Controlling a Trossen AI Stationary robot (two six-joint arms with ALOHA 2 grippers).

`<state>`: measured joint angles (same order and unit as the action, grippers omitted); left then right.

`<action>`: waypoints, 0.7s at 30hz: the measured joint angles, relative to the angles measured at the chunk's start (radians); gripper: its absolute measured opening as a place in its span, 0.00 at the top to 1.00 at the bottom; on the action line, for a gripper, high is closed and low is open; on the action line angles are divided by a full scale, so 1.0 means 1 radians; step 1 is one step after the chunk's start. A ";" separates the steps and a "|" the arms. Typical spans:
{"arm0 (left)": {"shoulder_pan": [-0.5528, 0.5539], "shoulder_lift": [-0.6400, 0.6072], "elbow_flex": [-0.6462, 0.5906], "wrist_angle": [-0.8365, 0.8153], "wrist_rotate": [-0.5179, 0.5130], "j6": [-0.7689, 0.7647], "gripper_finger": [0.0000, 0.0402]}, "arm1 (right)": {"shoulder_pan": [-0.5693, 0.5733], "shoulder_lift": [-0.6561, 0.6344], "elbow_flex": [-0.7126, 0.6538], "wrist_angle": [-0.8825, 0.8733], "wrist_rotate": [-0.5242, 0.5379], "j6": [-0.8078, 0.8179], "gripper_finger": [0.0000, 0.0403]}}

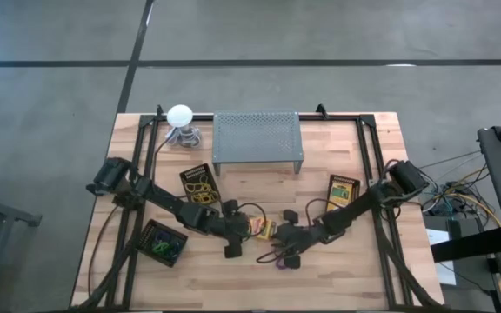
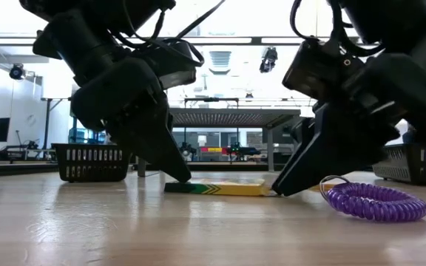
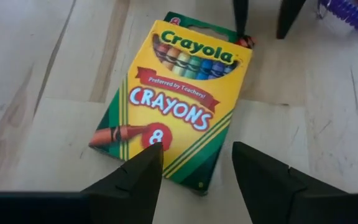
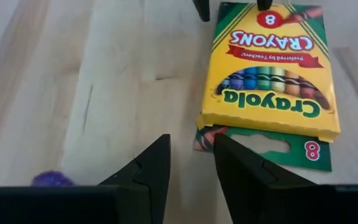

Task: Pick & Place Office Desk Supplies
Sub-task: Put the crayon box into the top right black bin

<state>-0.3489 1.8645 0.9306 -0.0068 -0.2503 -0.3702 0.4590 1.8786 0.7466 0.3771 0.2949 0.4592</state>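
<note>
Your target is the crayon box [image 3: 176, 99], lying flat on the table [image 1: 337, 278] near the middle, between both arms. It is light, thin cardboard — stiff across its face, but easy to crush, and its hang tab flexes. The left gripper [image 3: 194, 168] sits at one short end with its fingers apart at a moderate gap, holding nothing; the right gripper [image 4: 191, 158] faces the tab end, fingers narrowly parted, also empty. You would likely do best pinching across the narrow sides, since the flat box offers little height. The purple coil [image 2: 376, 201] lies just beside the right gripper.
</note>
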 joint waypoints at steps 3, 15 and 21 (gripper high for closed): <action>0.000 0.000 0.000 0.008 0.028 0.000 0.50 | -0.015 0.000 -0.001 -0.012 0.029 -0.067 0.71; -0.001 0.000 0.000 0.083 0.106 -0.008 0.50 | -0.093 -0.018 0.000 -0.070 0.069 -0.210 0.71; -0.001 0.000 0.015 0.093 0.105 0.026 0.50 | -0.093 -0.105 -0.003 -0.142 0.078 -0.199 0.71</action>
<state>-0.3496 1.8645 0.9454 0.0862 -0.1452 -0.3446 0.3664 1.7735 0.7435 0.2355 0.3730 0.2605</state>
